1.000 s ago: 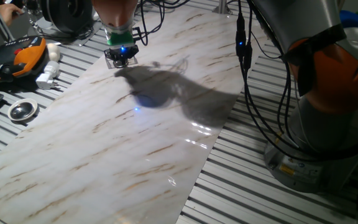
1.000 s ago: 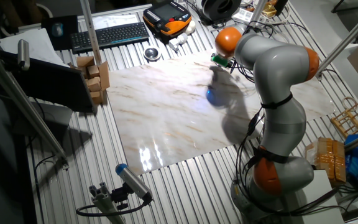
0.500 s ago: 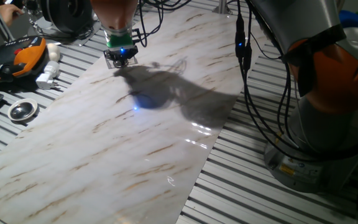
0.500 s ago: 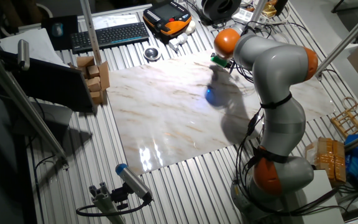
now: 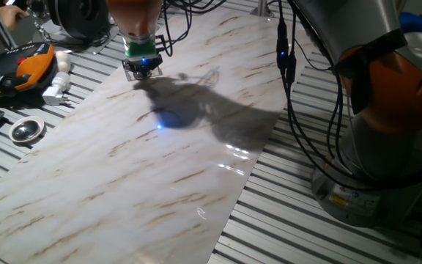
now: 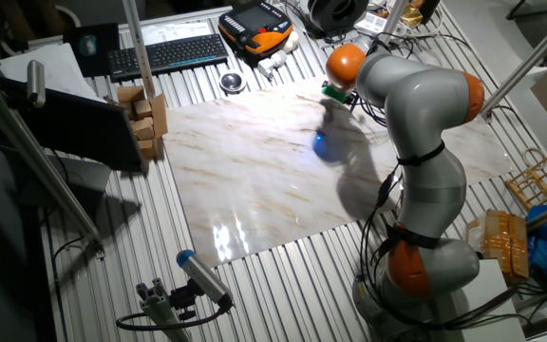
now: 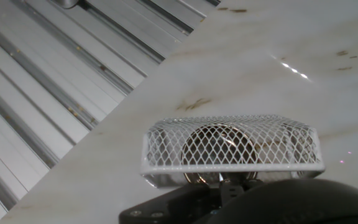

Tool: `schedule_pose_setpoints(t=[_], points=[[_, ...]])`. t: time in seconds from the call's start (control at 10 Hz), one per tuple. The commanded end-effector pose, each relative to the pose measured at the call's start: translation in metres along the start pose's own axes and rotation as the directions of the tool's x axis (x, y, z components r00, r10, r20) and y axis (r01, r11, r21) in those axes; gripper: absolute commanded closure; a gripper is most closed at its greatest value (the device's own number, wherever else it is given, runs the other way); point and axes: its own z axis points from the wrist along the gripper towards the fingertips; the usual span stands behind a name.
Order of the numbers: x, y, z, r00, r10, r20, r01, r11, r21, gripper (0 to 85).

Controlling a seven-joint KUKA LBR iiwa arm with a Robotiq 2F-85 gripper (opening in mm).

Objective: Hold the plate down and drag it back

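Note:
The plate is a small shiny silver disc with a dark centre. It lies on the slatted metal table left of the marble board, and it also shows as the plate just beyond the board's far edge. My gripper hangs over the board's far left part, well apart from the plate, and appears as the gripper under the orange wrist. In the hand view a white wire-mesh cage sits at the hand's tip above the marble, near the board's edge. No fingers show.
An orange-and-black pendant and a white plug adapter lie behind the plate. A keyboard and small cardboard boxes stand beside the board. Cables hang from the arm. A blue light spot glows on the marble.
The gripper has not moved. The plate has not moved.

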Motion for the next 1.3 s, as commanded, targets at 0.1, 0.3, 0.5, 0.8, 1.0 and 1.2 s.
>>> schedule_pose_setpoints(t=[0.1,0.3,0.5,0.8,1.0,1.2], points=[[-0.0004,0.0003,0.0001,1.000,-0.007,-0.003,0.007,1.000,0.005,85.0],[-0.0003,0.0003,0.0013,1.000,-0.011,-0.008,0.011,1.000,0.009,85.0],[-0.0009,0.0001,0.0020,1.000,-0.011,-0.008,0.011,1.000,0.009,85.0],[-0.0011,-0.0001,0.0026,1.000,-0.011,-0.005,0.011,1.000,0.008,85.0],[-0.0029,0.0004,-0.0021,1.000,-0.014,-0.010,0.014,1.000,0.011,85.0],[-0.0023,0.0023,-0.0018,1.000,-0.015,-0.008,0.015,1.000,0.013,85.0]])
